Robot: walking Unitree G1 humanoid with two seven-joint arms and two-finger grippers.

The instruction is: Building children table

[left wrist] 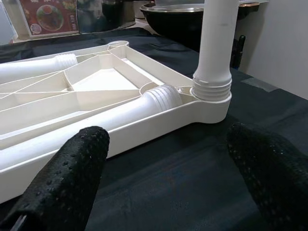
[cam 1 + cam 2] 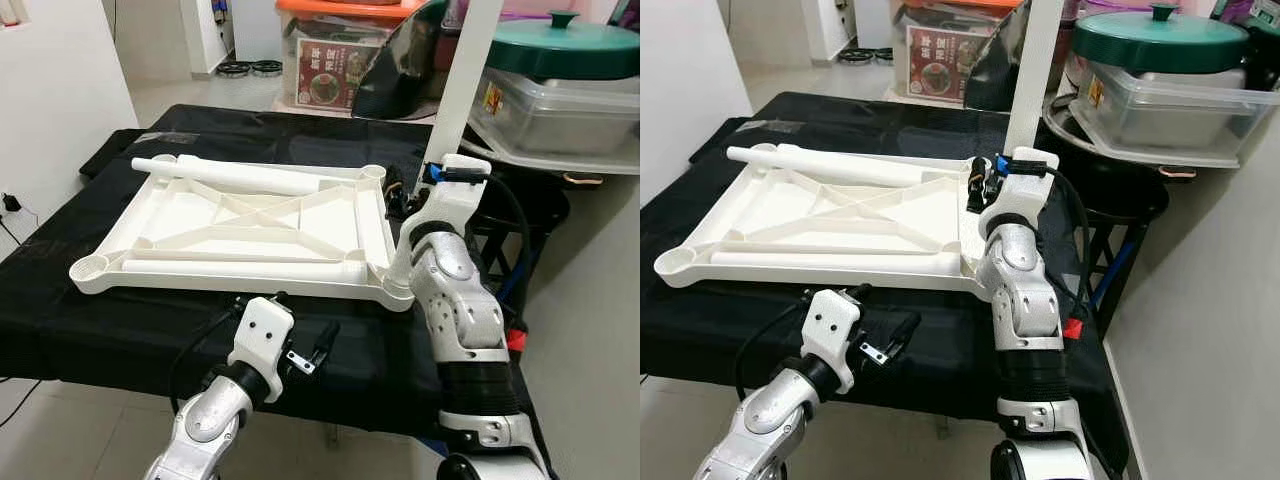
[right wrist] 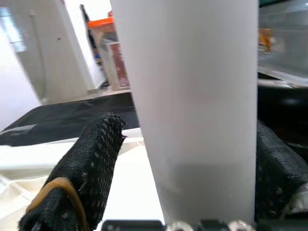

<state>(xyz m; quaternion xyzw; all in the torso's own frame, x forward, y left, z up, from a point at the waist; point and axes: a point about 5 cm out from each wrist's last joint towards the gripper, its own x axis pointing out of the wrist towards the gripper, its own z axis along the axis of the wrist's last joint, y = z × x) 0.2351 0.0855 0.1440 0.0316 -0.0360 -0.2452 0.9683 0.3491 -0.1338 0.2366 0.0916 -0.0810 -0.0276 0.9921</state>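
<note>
**A:** Right wrist view, panel four: your right gripper [image 3: 185, 183] has its two black fingers [image 3: 89, 159] open around the upright white leg [image 3: 192, 106], one on each side. In the left eye view that leg stands in the near right corner socket [image 2: 398, 288] of the upturned white tabletop [image 2: 240, 230], which lies on the black cloth [image 2: 110, 330].

**B:** And the step in hand?

**A:** Judged from the pose, you are seating or screwing this leg home. In the left wrist view, thread rings [image 1: 211, 89] show just above the socket, so it may not be fully down. Your left gripper [image 1: 168, 168] hovers low over the cloth beside that corner, fingers spread wide, holding nothing.

**B:** Next move?

**A:** Probably twist and press until the threads vanish, then fetch a loose leg [image 2: 235, 178] lying on the tabletop.

**B:** Any writing?

**A:** A red printed box [image 2: 328, 72] behind bears characters too small to read.
</note>
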